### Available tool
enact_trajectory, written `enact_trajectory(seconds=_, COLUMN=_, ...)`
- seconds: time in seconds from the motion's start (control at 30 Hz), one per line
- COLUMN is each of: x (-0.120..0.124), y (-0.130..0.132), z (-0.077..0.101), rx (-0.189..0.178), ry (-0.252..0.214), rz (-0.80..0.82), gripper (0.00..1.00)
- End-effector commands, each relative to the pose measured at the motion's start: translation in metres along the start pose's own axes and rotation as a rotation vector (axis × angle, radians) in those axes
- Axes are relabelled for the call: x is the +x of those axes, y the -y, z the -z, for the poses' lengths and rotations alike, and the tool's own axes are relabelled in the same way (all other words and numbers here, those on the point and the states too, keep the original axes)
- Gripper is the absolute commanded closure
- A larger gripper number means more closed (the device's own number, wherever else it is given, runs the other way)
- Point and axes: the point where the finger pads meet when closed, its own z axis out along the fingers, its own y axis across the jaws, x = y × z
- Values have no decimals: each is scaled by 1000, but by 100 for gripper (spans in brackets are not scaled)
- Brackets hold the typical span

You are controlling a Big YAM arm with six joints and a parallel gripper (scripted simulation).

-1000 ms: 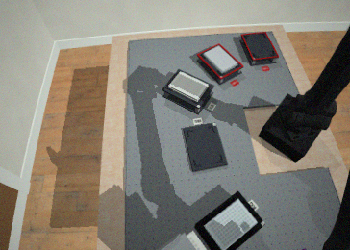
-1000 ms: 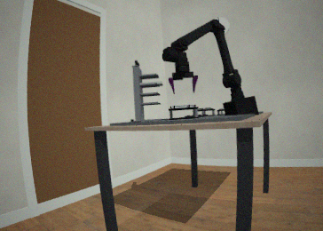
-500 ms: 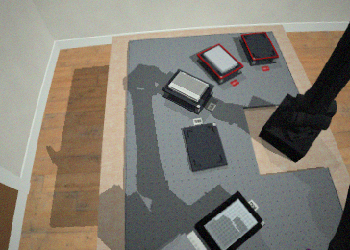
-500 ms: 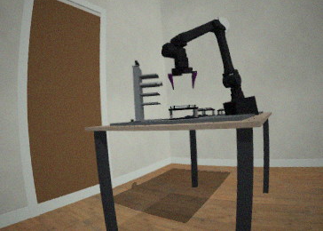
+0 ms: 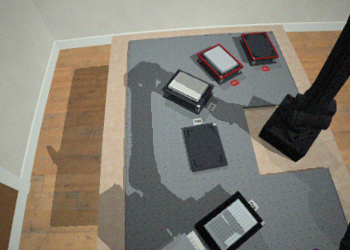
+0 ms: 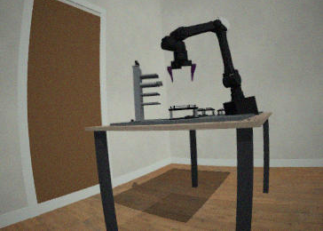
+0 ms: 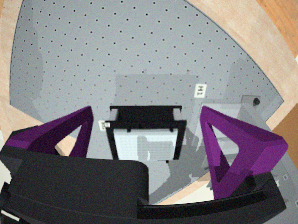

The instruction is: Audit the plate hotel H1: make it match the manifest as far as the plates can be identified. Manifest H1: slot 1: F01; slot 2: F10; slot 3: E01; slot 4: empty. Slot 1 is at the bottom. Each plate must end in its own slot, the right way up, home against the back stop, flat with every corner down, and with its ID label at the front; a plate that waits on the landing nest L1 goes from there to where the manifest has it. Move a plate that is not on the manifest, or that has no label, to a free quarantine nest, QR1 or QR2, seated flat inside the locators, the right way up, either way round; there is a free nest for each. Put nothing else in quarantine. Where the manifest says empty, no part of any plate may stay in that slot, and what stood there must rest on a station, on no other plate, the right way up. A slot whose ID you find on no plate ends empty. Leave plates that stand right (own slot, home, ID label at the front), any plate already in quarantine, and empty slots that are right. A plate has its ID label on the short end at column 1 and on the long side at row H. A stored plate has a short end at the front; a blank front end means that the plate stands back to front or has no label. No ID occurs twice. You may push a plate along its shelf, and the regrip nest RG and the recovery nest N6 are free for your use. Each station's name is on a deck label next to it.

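Note:
My gripper (image 6: pixel 181 72) (image 7: pixel 146 112) has purple fingers and is open and empty. It hangs high above a black-framed nest (image 5: pixel 208 220) (image 7: pixel 113 117) at the front of the mat. That nest holds a pale plate (image 5: pixel 233 220) (image 7: pixel 127 144), which shows straight below between the fingers in the wrist view. The plate hotel (image 5: pixel 179 93) (image 6: pixel 138 91) stands at the front, left of that nest, as a grey post with shelves. Seen from above, a pale plate (image 5: pixel 189 85) shows on it. Labels in the top view are too small to read. The gripper is out of the top view.
Two red-edged nests stand at the back: one (image 5: pixel 210 50) holds a white plate (image 5: pixel 220 60), the other (image 5: pixel 260 46) is dark. A dark nest (image 5: pixel 204 147) lies mid-mat. The arm's base (image 5: pixel 295 126) (image 6: pixel 240 105) stands at the right.

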Motion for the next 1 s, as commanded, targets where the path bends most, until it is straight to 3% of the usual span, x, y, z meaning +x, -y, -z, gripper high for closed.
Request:
enact_trajectory(seconds=0.0, x=-17, y=12, z=43, rx=59, ry=53, rz=-1, gripper=0)
enact_trajectory(seconds=0.23, x=-17, y=11, z=56, rx=49, ry=44, rz=0, gripper=0)
enact_trajectory(seconds=0.33, x=-16, y=11, z=71, rx=60, ry=53, rz=-2, gripper=0)
enact_trajectory(seconds=0.4, x=-16, y=11, z=71, rx=60, ry=53, rz=-2, gripper=0)
enact_trajectory(seconds=0.43, x=-17, y=11, z=60, rx=38, ry=34, rz=1, gripper=0)
enact_trajectory(seconds=0.53, x=-15, y=10, z=82, rx=60, ry=54, rz=-2, gripper=0)
enact_trajectory(seconds=0.67, x=-15, y=10, z=93, rx=60, ry=55, rz=-2, gripper=0)
enact_trajectory(seconds=0.7, x=-7, y=13, z=92, rx=60, ry=53, rz=-36, gripper=0)
enact_trajectory(seconds=0.73, x=11, y=0, z=69, rx=15, ry=13, rz=-67, gripper=0)
enact_trajectory(seconds=0.97, x=26, y=1, z=69, rx=19, ry=19, rz=-184, gripper=0)
